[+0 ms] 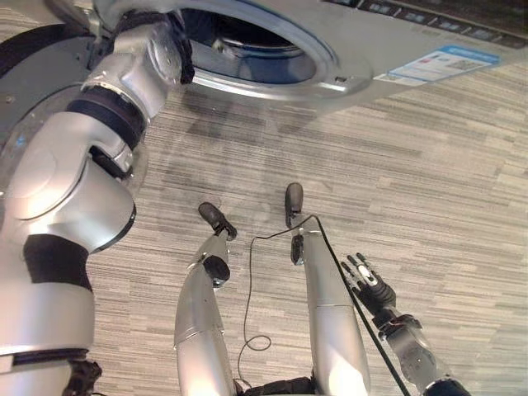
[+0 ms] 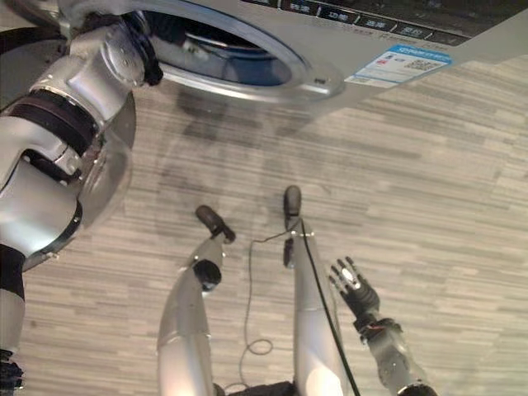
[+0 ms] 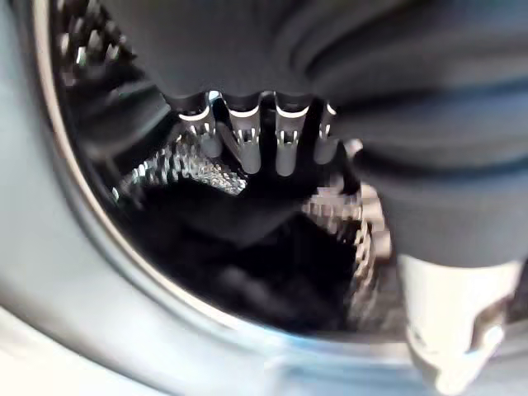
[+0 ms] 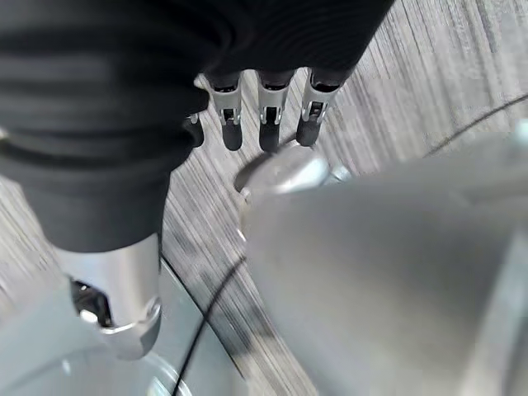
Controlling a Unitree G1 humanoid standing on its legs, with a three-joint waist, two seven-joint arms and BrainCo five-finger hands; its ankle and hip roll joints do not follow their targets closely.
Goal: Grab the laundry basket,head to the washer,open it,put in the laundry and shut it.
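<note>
1. Laundry [image 3: 247,272]: a dark heap low inside the drum, seen in the left wrist view at lower centre; I judge at least some of the load is already in
2. Washer [image 1: 396,45]: front panel runs across the top of the left eye view, its round opening [image 1: 247,41] at upper centre; the door [image 2: 111,177] is swung open, its clear window at the left edge of the right eye view
3. Progress, as a judgement: opening is done and loading is under way or nearly finished; closing the door is left. Whether more laundry waits outside I cannot tell
4. Left hand [image 3: 260,136]: reaches into the drum mouth, fingers straight and relaxed above the dark heap, nothing pinched between them; whether the tips brush the cloth is unclear
5. Right hand [image 1: 369,280]: lower right of the left eye view, hanging over the striped floor [image 1: 429,181], fingers spread and straight, holding nothing, well apart from the washer
6. Risk, as a judgement: cloth left over the rim could catch when the door shuts
</note>
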